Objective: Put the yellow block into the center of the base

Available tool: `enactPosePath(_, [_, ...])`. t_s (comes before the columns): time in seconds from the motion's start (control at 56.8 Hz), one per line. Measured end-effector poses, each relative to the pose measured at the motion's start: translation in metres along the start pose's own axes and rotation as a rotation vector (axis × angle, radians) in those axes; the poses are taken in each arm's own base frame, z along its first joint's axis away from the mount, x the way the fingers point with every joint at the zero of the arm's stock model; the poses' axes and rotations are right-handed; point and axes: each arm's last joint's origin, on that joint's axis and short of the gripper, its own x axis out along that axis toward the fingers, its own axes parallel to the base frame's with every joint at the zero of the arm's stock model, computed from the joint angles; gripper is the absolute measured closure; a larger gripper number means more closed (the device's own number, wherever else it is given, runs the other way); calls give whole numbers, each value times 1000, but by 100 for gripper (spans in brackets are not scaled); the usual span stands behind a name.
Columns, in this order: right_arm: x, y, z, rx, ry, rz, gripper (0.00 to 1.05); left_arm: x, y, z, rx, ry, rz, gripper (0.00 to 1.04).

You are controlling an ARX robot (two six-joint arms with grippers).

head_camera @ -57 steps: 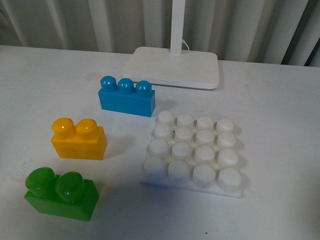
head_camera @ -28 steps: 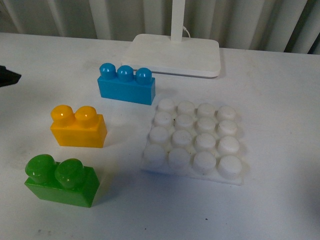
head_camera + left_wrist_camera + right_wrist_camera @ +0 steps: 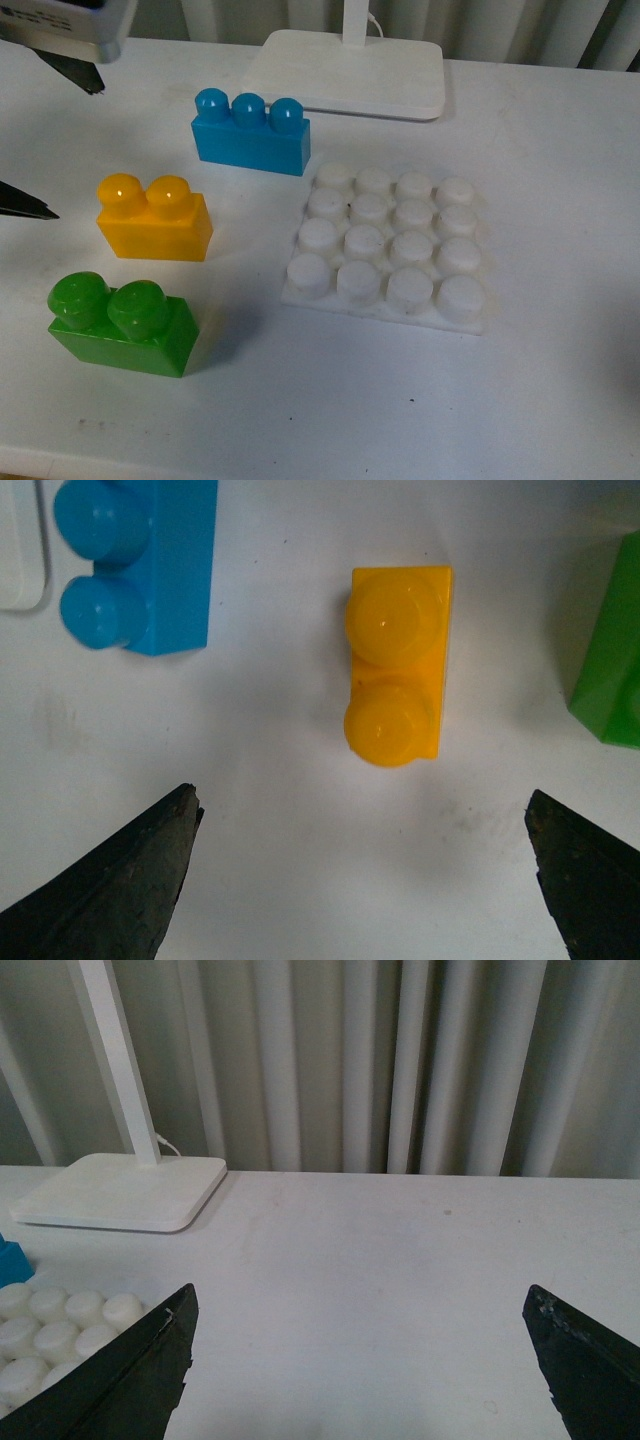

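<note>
Sitting left of the flat white studded plastic base plate (image 3: 385, 247), the orange-yellow two-stud plastic block (image 3: 153, 218) rests on the table. Just left of it is the left gripper (image 3: 78, 152). Its wrist view shows the jaws wide apart, empty. The right gripper (image 3: 360, 1300), likewise spread, is off to the right of the base.

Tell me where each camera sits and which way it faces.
Front: on the body, looking down at the table; left jaws show at the edge.
Left wrist: above the orange-yellow two-stud plastic brick; open left jaws show.
Right wrist: low, facing the curtain past the white studded square plate; open right jaws show.
Shared: front and left wrist both show that brick.
</note>
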Motion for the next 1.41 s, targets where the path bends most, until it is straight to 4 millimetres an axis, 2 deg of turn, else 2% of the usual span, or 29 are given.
enactPosePath(0.194, [0, 0, 0, 0, 0, 0, 9, 24, 4, 7, 26, -12, -46, 6])
enactPosePath(0.493, [0, 0, 0, 0, 0, 0, 9, 48, 8, 15, 26, -33, -104, 6])
enactPosePath(0.722, [0, 0, 0, 0, 0, 0, 9, 62, 6, 14, 14, -27, -143, 45])
enactPosePath(0.898, [0, 0, 0, 0, 0, 0, 9, 59, 7, 20, -10, -64, -168, 72])
enactPosePath(1.179, [0, 0, 0, 0, 0, 0, 9, 48, 20, 55, 5, -169, -138, 73])
enactPosePath(1.408, [0, 0, 0, 0, 0, 0, 9, 42, 40, 88, 40, -217, -78, 73])
